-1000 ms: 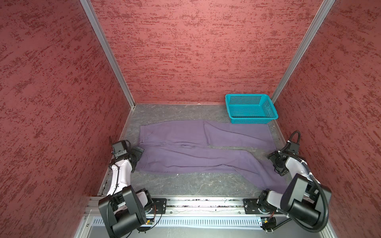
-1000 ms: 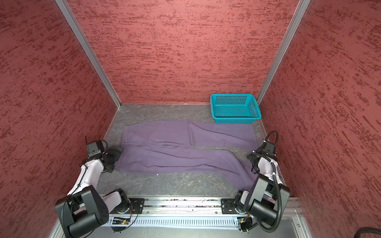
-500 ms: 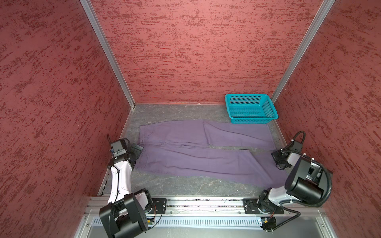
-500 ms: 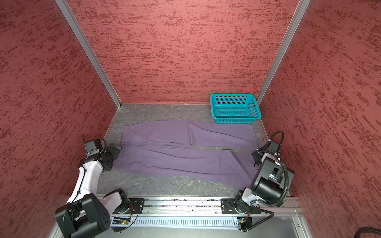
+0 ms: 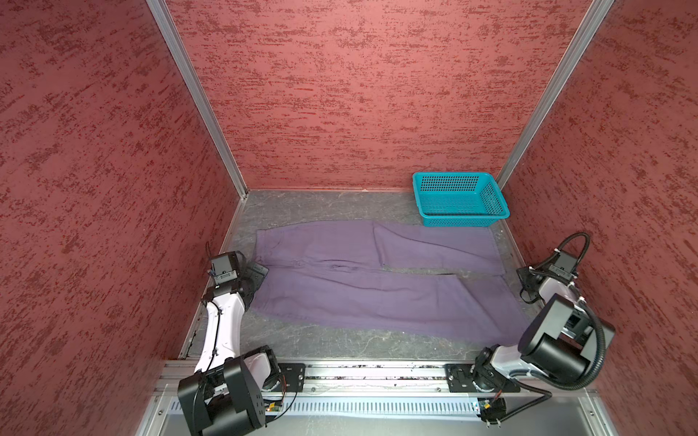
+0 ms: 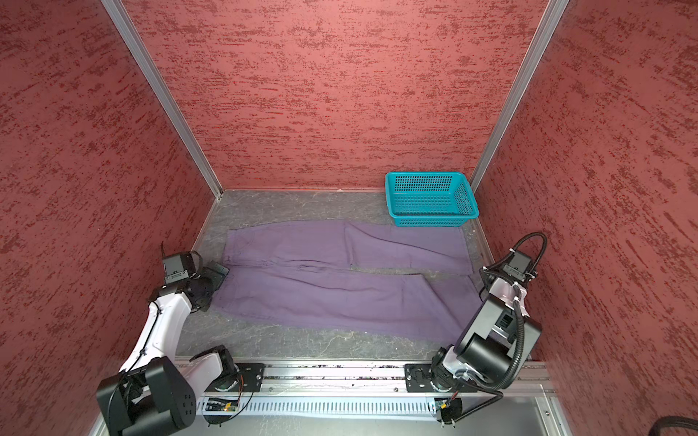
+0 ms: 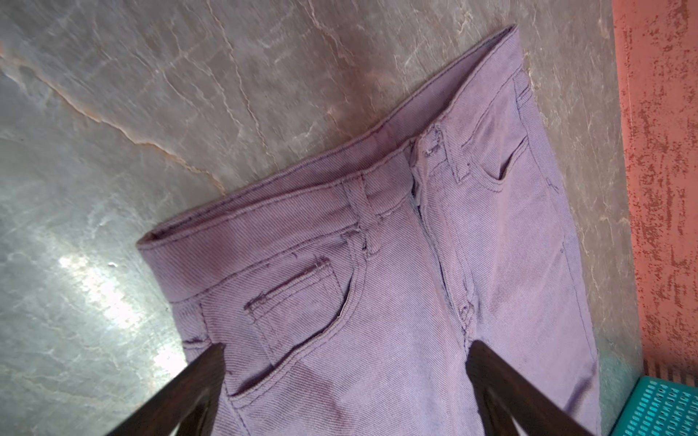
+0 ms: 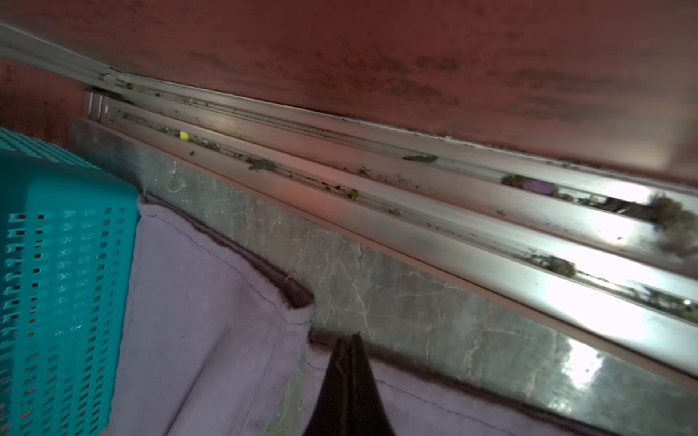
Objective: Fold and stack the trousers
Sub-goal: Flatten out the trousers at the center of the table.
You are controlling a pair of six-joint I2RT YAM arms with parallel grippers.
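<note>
Nothing legible is showing in any view. A small pale sticker [image 5: 223,276] is sitting on the black camera housing [image 5: 225,266] just beside the waistband end of the trousers [image 5: 359,298], but its print is coming through too small to read.
</note>
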